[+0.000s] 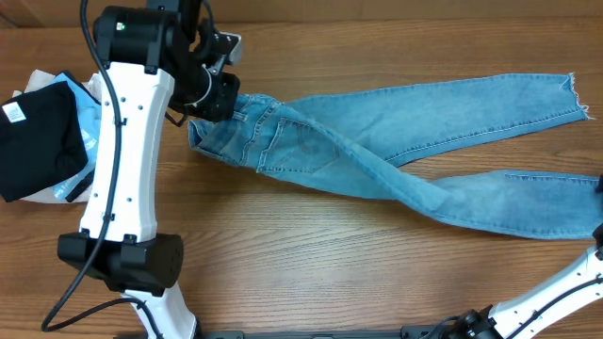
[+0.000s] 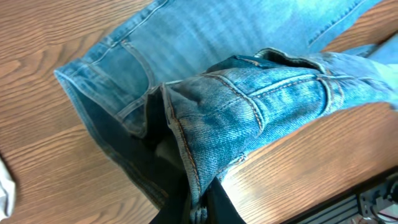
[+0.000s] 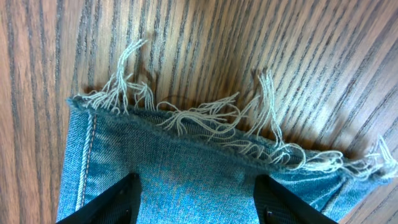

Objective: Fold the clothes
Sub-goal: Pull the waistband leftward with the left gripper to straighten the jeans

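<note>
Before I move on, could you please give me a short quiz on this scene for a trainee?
1. True or false: the left gripper is shut on the jeans at their waist end.
2. What lies between the open fingers of the right gripper? A) the frayed hem B) a back pocket C) a belt loop
3. Fill in: the garment with the white tag, lying left of the jeans, is ___ in colour.

Key: 1 true; 2 A; 3 black.
</note>
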